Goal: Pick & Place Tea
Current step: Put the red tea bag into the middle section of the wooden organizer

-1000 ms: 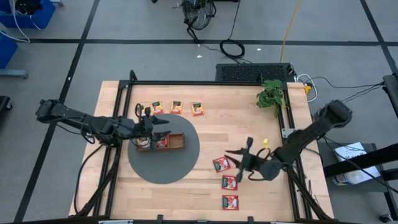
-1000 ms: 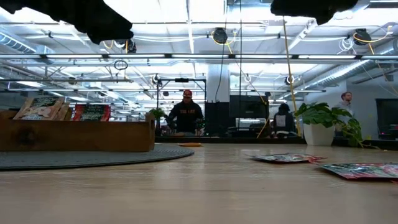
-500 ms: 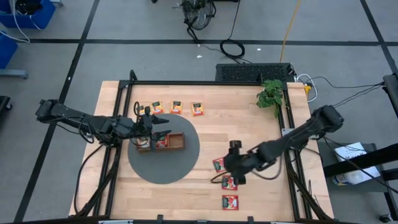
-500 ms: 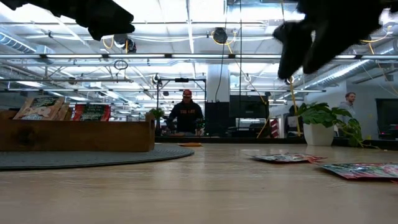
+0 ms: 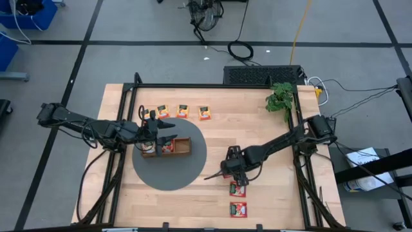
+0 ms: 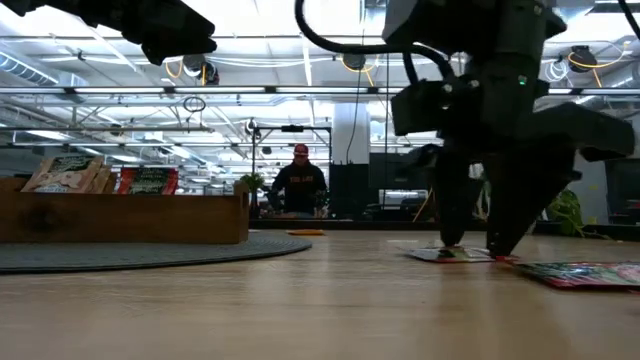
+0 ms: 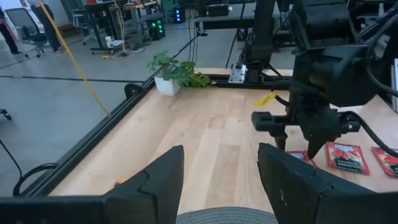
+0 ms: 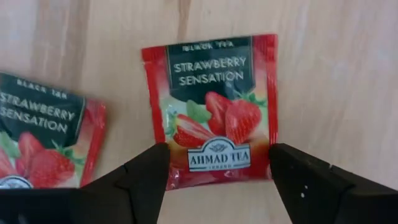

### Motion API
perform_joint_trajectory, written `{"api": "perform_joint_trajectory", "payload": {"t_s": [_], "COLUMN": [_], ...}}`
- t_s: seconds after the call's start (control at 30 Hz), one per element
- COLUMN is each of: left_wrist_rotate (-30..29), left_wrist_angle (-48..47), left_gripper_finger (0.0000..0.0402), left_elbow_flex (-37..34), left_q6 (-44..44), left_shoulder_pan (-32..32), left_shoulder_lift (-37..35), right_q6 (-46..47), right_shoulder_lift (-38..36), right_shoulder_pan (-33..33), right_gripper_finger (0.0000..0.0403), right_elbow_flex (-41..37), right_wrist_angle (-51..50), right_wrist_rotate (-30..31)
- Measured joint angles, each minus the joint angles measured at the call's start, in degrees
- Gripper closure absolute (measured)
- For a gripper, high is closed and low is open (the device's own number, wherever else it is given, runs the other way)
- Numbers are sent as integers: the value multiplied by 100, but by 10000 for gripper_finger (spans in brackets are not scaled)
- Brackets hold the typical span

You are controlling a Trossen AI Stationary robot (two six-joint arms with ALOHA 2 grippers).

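**Right gripper set astride a strawberry packet, grasp not yet made**

The pick step is judged to be in hand. The right gripper (image 5: 233, 170) is lowered over the nearest red-and-green tea packet (image 8: 214, 109), at about 4 o'clock from the wooden tray (image 5: 168, 147). In the right wrist view its fingers (image 8: 140, 180) are seen apart, one on each side of the packet's lower edge, with nothing clamped between them. In the low view the fingertips (image 6: 445, 238) are seen down at the packet, very near the table (image 5: 257, 129); actual contact cannot be told.

Two more red packets (image 5: 238, 189) lie on the table toward 6 o'clock of the gripper. Four orange-yellow packets (image 5: 182, 111) lie in a row at 12 o'clock of the tray. Packets already standing in the tray are seen in the low view (image 6: 150, 180).

The left gripper (image 5: 162, 136) is held over the tray on the round grey mat (image 5: 193, 169); its fingers (image 7: 163, 180) are seen apart, with nothing between them.

The next move is judged to call for closing on a thin, flat packet: an edge must be caught or the packet pinched off the wood, and slipping is a risk.

Legible print on the packet: "BLACK TEA", "STRAWBERRY SENSATION", "AHMAD TEA". The neighbouring packet (image 8: 43, 140) carries the same flavour wording, partly cut off.
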Motion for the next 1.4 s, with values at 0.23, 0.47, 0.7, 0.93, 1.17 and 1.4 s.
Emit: {"api": "perform_joint_trajectory", "payload": {"t_s": [0.23, 0.47, 0.7, 0.93, 1.17, 1.4], "left_wrist_rotate": [2, 0, 0, 0, 0, 0], "left_wrist_angle": [-2, -4, -4, -4, -3, -2], "left_gripper_finger": [194, 194, 194, 194, 194, 194], "left_elbow_flex": [0, 0, 2, 4, 7, 7], "left_q6": [2, 2, 4, 4, 4, 4], "left_shoulder_pan": [-2, -1, 0, -1, 0, 0], "left_shoulder_lift": [0, 0, 0, 2, 2, 2], "right_q6": [16, 564, 619, 632, 681, 579], "right_shoulder_lift": [73, 66, 70, -404, -838, -789], "right_shoulder_pan": [-144, -366, -368, -356, -288, -78], "right_gripper_finger": [138, 172, 258, 271, 152, 83], "right_elbow_flex": [-198, -789, -1266, -1145, -359, 44], "right_wrist_angle": [729, 1125, 1561, 1248, -520, -852], "right_wrist_rotate": [-147, -525, -505, -629, 282, 446]}}
